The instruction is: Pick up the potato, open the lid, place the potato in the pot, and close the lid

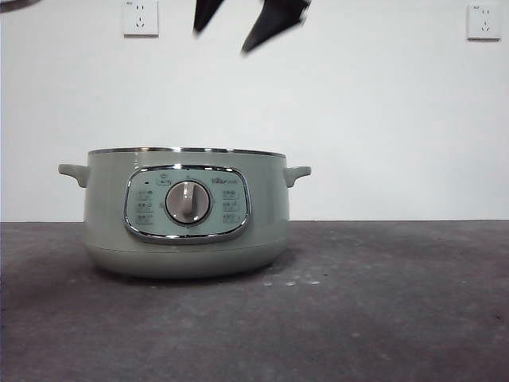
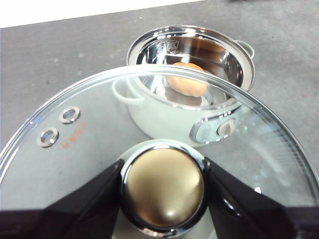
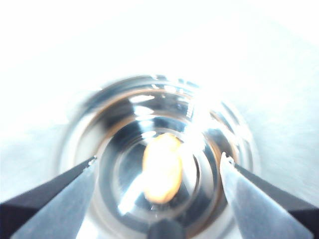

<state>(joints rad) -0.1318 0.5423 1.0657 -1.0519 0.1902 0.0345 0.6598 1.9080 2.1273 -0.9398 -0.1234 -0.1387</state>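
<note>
Potato [image 2: 186, 85] is in the pot [image 1: 187, 215], lying on the steel floor of the bowl. Both wrist views confirm it. Pot sits on the bench [image 1: 382, 318], control dial facing the front camera, top open.

Left hand [image 2: 162, 191] is clamped on the lid [image 2: 75, 149] knob, one jaw on each side of it, with the glass held off to the side of the pot and raised. It looks to be parked there so the opening stays free for the drop, with the two vent holes on the left in that hand's view. Through the glass I see the pot's rim and panel, so the lid is well clear of the pot, not resting on it.

Right hand [image 3: 159, 164] hangs straight above the opening, jaws spread wide, nothing between them. Potato [image 3: 162, 169] shows centred below the gap, apart from the jaws. Judging by that, the drop is done. That view is washed out and blurry, so finer detail is unreadable.

Front view only shows two dark jaw tips [image 1: 254, 20] at the top edge, above the pot. They are the right hand's.

Remaining step by my read: right hand clears out, lid goes back on the rim.
</note>
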